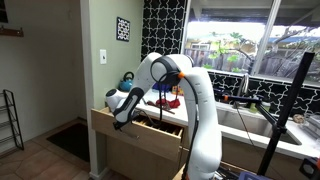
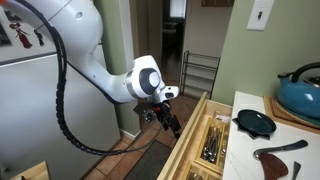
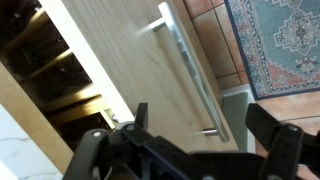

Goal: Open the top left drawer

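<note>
The top left drawer point(image 1: 140, 124) stands pulled out from the counter; in an exterior view its pale box point(image 2: 212, 140) shows cutlery in dividers. In the wrist view its light-brown front panel point(image 3: 125, 55) carries a long metal bar handle point(image 3: 190, 70). My gripper point(image 3: 205, 135) is open, with the lower end of the handle between the two dark fingers and neither finger touching it. In both exterior views the gripper point(image 1: 122, 118) point(image 2: 170, 124) sits just in front of the drawer front, at handle height.
A blue kettle point(image 2: 300, 88), a black pan point(image 2: 254, 122) and a dark utensil point(image 2: 278, 152) lie on the counter. A patterned rug point(image 3: 290, 40) lies on the tiled floor. A wire rack point(image 2: 200, 70) stands behind. A black tripod point(image 1: 285, 120) stands by the sink.
</note>
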